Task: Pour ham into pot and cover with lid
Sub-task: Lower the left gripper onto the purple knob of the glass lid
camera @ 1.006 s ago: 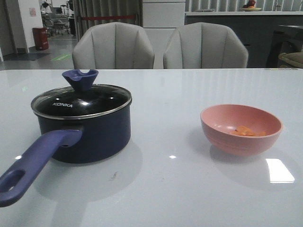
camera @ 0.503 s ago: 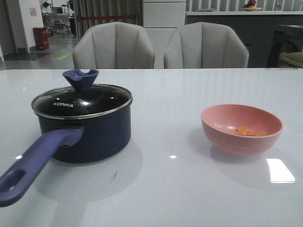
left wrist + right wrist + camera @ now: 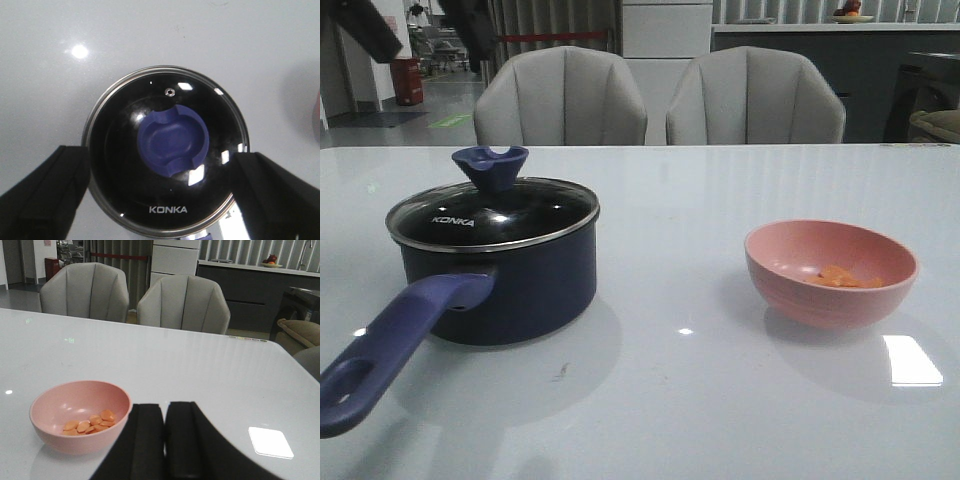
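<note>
The dark navy pot point(image 3: 530, 290) stands at the table's left, its purple-blue handle point(image 3: 390, 345) pointing toward me. The glass lid point(image 3: 495, 215) with its blue knob point(image 3: 490, 165) sits on the pot. In the left wrist view the lid point(image 3: 125, 190) and knob point(image 3: 172, 140) lie straight below my left gripper point(image 3: 161, 160), which is open wide and high above them. Its fingers point(image 3: 360, 25) show at the top left of the front view. The ham point(image 3: 840, 277) lies in the pink bowl point(image 3: 820, 305) at the right. My right gripper point(image 3: 164, 407) is shut and empty, held well back from the bowl point(image 3: 60, 437) and ham point(image 3: 90, 422).
Two grey chairs point(image 3: 560, 95) point(image 3: 755, 95) stand behind the white glossy table point(image 3: 700, 400). A dark counter runs along the back wall at the right.
My left gripper's dark fingers have come into the top left of the front view, above the pot. The pot, lid and bowl have not moved.
</note>
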You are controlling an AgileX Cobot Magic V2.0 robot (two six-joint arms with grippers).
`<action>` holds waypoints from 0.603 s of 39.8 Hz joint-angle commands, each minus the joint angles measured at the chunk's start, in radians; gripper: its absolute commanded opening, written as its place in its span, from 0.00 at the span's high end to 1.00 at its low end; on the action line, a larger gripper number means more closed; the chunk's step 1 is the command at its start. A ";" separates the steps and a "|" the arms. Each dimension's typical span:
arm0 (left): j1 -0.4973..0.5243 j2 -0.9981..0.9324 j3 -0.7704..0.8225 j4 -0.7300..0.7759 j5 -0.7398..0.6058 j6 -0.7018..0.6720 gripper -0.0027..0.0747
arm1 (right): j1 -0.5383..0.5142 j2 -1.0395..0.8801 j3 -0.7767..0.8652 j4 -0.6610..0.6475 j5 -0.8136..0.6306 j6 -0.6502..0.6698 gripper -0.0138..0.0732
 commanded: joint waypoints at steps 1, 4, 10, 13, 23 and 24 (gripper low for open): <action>-0.038 0.027 -0.104 0.053 0.020 -0.080 0.15 | -0.006 -0.018 -0.005 -0.014 -0.078 -0.007 0.66; -0.056 0.074 -0.154 0.077 0.073 -0.100 0.15 | -0.006 -0.018 -0.005 -0.014 -0.078 -0.007 0.66; -0.086 0.172 -0.251 0.132 0.193 -0.142 0.15 | -0.006 -0.018 -0.005 -0.014 -0.078 -0.007 0.66; -0.090 0.205 -0.284 0.132 0.231 -0.162 0.15 | -0.006 -0.018 -0.005 -0.014 -0.078 -0.007 0.66; -0.093 0.260 -0.326 0.162 0.265 -0.238 0.15 | -0.006 -0.018 -0.005 -0.014 -0.078 -0.007 0.66; -0.093 0.260 -0.326 0.162 0.270 -0.238 0.15 | -0.006 -0.018 -0.005 -0.014 -0.078 -0.007 0.66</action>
